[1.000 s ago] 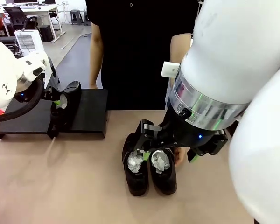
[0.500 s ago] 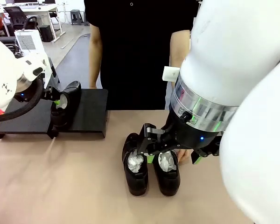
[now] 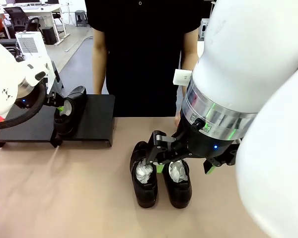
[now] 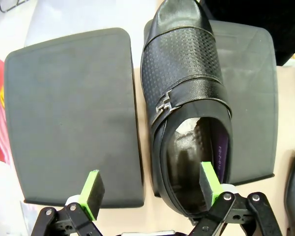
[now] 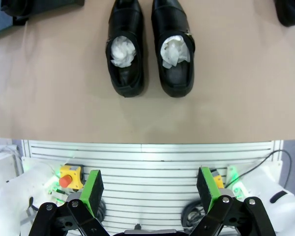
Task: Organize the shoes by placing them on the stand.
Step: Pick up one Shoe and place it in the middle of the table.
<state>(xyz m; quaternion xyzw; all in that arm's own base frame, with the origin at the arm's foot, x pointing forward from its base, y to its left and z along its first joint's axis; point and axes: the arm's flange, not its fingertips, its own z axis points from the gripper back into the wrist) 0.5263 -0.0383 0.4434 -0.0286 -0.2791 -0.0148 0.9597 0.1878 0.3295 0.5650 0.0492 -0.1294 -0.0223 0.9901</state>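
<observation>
Beige tabletop [image 3: 64,198] is shared by two shoes [image 5: 125,73], laid side by side below the wide-open right gripper [image 5: 149,188], and the black stand [image 4: 69,108], where one shoe [image 4: 184,73] is met by the open left gripper [image 4: 151,187]; office desks [image 3: 39,9] are seen behind.

Both arms wear smooth, rounded white shells. The right arm [image 3: 248,54] ends in a brushed silver ring [image 3: 213,113] above a black wrist section [image 3: 203,144] with a small blue light [image 3: 214,147]. A thick black cable [image 3: 20,118] loops under the left arm [image 3: 5,82]. The left gripper [image 4: 151,189] and right gripper [image 5: 149,189] are black linkages with silver pivot screws and bright green pads [image 5: 92,191]
</observation>
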